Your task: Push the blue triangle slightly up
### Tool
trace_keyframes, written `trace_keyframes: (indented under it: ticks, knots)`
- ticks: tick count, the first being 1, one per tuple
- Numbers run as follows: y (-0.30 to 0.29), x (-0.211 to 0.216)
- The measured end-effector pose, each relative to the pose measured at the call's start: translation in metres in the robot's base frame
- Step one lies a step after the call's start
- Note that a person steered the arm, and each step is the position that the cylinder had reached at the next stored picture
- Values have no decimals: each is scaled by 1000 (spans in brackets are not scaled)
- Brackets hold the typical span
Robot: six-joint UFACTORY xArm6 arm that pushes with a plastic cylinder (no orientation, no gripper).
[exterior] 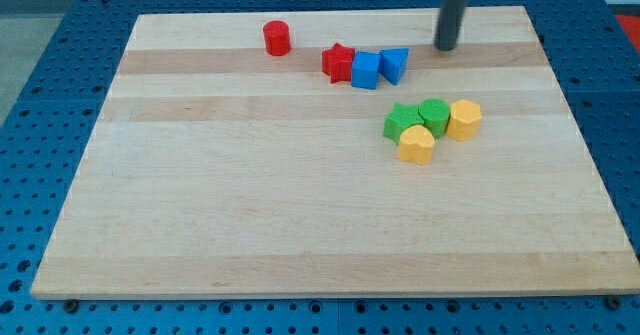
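The rig carries no hand, only a rod; its tip (444, 48) rests on the surface (300, 215) just right of and slightly above the blue triangle (395, 64). The triangle touches a blue cube (366, 71), with a red star (338, 61) beside that. A red cylinder (277, 38) stands apart at left.

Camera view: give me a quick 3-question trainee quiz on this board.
1. True or false: my tip touches the blue triangle.
2. Which block sits directly left of the blue triangle? A) red star B) blue cube C) red cylinder
3. How many blocks form the green and yellow cluster?

Key: 1 false, it stands apart at the triangle's upper right. 2 B, the blue cube. 3 four.
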State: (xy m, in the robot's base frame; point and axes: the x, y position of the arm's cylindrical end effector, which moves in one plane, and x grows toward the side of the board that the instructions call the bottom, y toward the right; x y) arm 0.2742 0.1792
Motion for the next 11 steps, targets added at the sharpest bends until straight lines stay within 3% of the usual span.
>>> trace_keyframes:
  ticks: [1,3,5,6,9,10,11]
  knots:
    - [14,46]
    - [-27,17]
    - [-8,49]
    - [-51,60]
    - [-94,53]
    - [-73,53]
    - [-20,25]
